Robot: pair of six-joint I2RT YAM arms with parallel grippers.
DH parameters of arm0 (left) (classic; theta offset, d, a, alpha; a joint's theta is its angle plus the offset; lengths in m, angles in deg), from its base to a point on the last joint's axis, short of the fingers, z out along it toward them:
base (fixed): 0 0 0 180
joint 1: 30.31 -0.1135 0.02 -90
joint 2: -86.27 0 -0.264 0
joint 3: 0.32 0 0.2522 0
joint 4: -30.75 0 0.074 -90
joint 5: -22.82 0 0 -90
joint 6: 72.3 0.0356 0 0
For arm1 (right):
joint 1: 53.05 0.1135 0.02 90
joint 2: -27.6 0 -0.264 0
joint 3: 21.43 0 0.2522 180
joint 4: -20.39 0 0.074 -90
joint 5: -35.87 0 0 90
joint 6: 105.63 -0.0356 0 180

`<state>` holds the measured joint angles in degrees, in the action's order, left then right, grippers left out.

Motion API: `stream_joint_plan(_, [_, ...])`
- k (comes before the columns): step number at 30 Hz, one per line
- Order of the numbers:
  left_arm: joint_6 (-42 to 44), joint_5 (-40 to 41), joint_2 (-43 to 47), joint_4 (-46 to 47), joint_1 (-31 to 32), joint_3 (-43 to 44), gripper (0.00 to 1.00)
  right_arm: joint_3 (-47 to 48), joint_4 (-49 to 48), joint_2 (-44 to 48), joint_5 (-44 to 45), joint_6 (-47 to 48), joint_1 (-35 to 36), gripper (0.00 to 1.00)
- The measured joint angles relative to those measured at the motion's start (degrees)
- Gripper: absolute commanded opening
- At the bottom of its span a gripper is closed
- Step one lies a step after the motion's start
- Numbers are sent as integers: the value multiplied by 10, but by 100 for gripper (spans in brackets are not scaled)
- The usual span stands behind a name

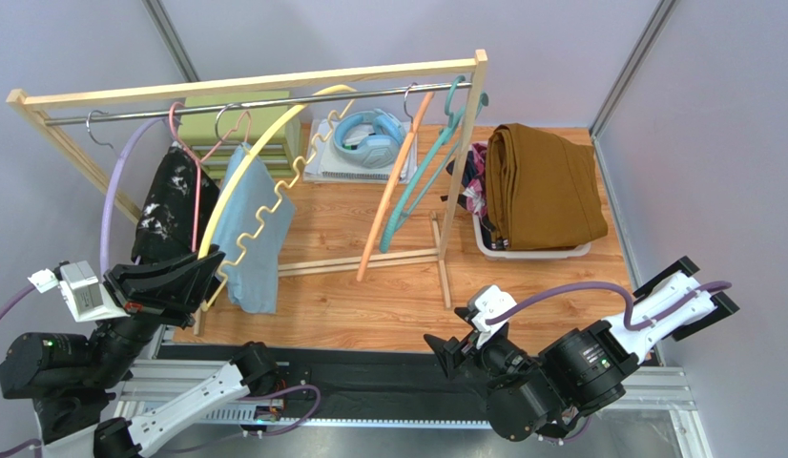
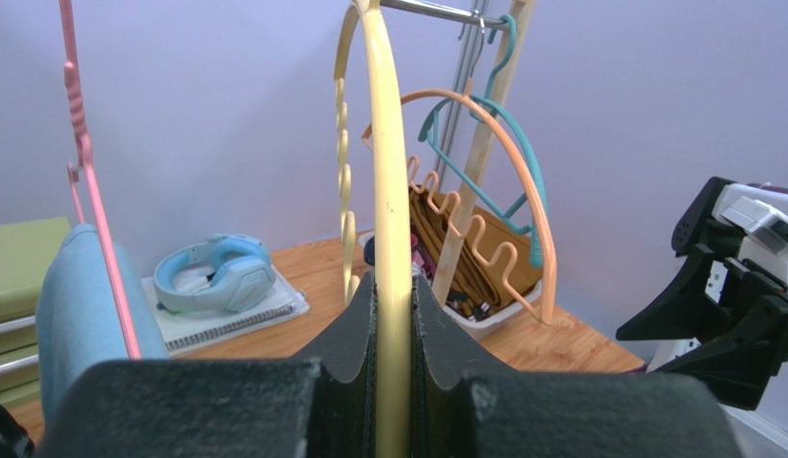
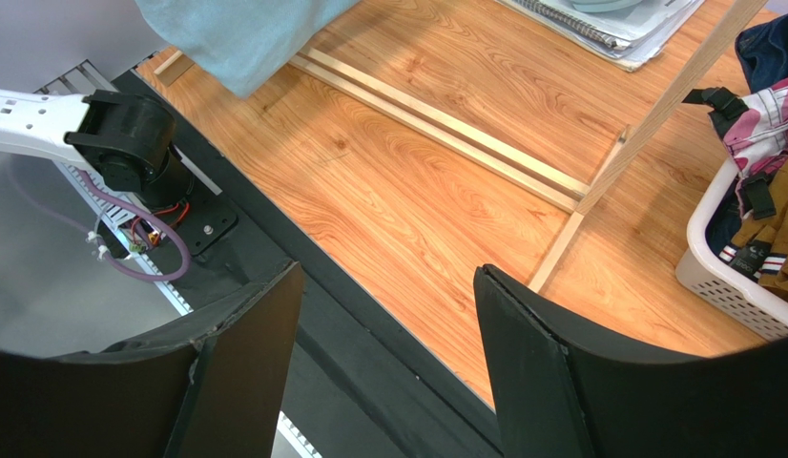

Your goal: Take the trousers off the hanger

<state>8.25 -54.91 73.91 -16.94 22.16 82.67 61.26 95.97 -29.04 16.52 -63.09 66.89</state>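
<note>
Gripping item: left jaws are pinching the bare yellow hanger (image 2: 393,239); right jaws are hanging spread, empty. Just beside the pinch, blue trousers (image 2: 78,315) are draping. Advice: clamping firmly, swinging hanger aside gently.

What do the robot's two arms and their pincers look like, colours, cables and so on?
Both arms have chunky black joints and white links. A lavender cable loops along the right arm; another trails from the left arm. Each wrist carries a small white camera box. The left pincer and right pincer have broad matte black fingers.
</note>
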Motion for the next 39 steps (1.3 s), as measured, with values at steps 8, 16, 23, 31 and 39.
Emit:
stream_joint_plan(8, [0,50,-29,39,0,-33,0,0,0,-7,0,0,1,71])
stream_joint_plan(16, [-9,66,-75,80,0,-68,0,0,0,-6,0,0,2,71])
stream_joint_plan(23, [-38,64,-107,128,0,-117,0,0,-1,-5,0,0,3,71])
stream_joint_plan(31, [-87,40,-168,167,0,-105,0,0,-2,0,3,-3,3,70])
stream_joint_plan(39, [-118,-60,-280,203,0,-70,0,-4,-4,9,7,-16,3,70])
